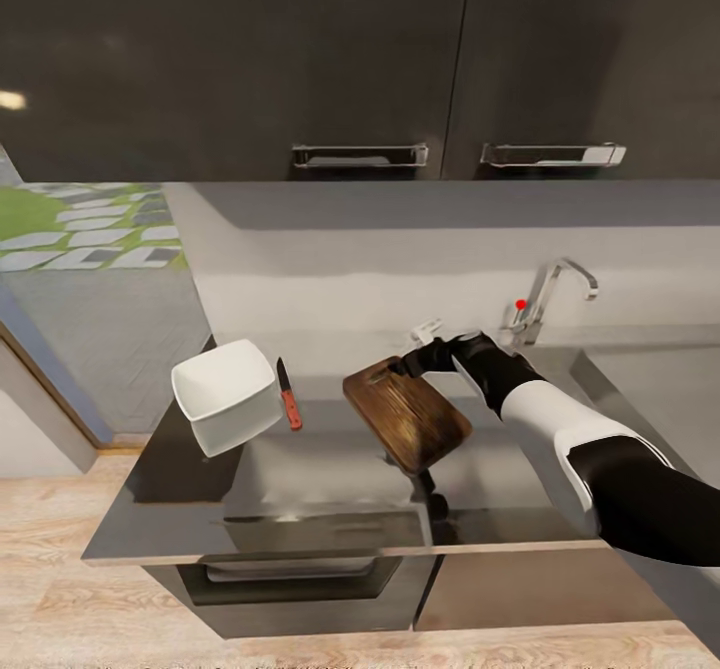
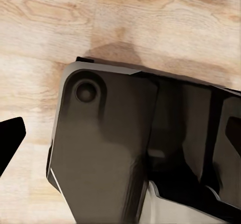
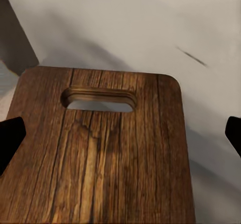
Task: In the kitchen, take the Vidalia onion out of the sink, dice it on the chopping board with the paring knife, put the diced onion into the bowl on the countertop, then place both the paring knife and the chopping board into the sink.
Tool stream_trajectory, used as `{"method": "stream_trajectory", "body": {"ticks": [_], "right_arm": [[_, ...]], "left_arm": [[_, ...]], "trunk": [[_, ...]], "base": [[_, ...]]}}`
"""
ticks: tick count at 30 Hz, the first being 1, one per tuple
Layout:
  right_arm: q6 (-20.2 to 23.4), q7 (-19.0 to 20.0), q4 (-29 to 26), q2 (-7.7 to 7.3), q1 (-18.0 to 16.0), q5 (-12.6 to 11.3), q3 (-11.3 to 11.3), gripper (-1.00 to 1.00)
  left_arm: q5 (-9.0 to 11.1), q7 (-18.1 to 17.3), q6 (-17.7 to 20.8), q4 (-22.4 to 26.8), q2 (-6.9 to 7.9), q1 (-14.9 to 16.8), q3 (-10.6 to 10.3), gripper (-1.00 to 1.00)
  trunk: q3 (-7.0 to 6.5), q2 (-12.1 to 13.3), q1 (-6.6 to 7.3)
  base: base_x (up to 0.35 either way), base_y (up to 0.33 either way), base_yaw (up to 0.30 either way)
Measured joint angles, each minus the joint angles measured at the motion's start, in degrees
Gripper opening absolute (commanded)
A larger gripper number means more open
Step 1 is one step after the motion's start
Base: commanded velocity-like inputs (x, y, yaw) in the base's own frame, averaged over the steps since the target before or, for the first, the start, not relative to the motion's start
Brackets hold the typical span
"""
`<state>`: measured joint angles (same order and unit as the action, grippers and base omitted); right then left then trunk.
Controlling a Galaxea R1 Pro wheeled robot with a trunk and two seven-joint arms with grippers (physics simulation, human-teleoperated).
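The dark brown chopping board (image 1: 410, 414) lies at an angle on the countertop, left of the sink (image 1: 300, 469), its handle slot toward the wall. My right gripper (image 1: 420, 354) is at that slot end. In the right wrist view the board (image 3: 100, 153) spreads under the gripper (image 3: 120, 136), whose fingertips (image 3: 10, 138) stand wide apart at either side, open. The red-handled paring knife (image 1: 289, 397) lies on the countertop (image 1: 160, 509) between the board and the white bowl (image 1: 225, 389). A left fingertip (image 2: 10, 136) hangs over the wooden floor beside my base. The onion is out of view.
The chrome tap (image 1: 555, 289) with a red dot stands right behind my right wrist. Dark wall cabinets (image 1: 360, 59) with metal handles hang above. A drawer front sits under the countertop's pale edge. My dark base (image 2: 110, 153) fills much of the left wrist view.
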<state>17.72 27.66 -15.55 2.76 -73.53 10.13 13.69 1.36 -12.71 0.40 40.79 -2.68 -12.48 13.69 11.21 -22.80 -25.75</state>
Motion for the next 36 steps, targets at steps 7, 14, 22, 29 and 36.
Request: {"method": "stream_trajectory", "body": {"ticks": [7,14,22,29,36], "right_arm": [[-1.67,0.01,0.0,-0.52,0.0,-2.4,0.02,1.0],[-1.91,0.02,0.0,-0.57,0.0,-2.61,0.02,1.0],[-1.94,0.0,0.0,-0.51,0.0,-2.64,0.1,1.0],[-1.94,-0.06,0.0,-0.42,-0.03,-2.64,0.11,1.0],[-1.94,-0.07,0.0,-0.33,-0.01,-2.64,0.11,1.0]], "left_arm": [[0.07,0.06,-0.07,0.0,0.09,0.0,-3.25,1.0],[0.08,0.06,-0.15,0.0,0.34,0.0,-3.84,1.0],[0.1,0.06,-0.16,0.0,0.37,0.01,-3.85,1.0],[0.11,0.05,-0.18,-0.07,0.42,0.01,-3.85,1.0],[0.08,0.01,-0.24,-0.13,0.46,0.01,-3.89,1.0]], "trunk": [[0.64,0.0,0.0],[1.28,0.0,0.0],[2.02,0.0,0.0],[2.66,-0.01,0.01],[3.26,-0.01,0.0]], "base": [[0.0,0.0,0.0],[0.0,0.0,0.0],[0.002,0.0,0.0],[0.087,0.0,0.0],[0.049,0.0,0.0]]}}
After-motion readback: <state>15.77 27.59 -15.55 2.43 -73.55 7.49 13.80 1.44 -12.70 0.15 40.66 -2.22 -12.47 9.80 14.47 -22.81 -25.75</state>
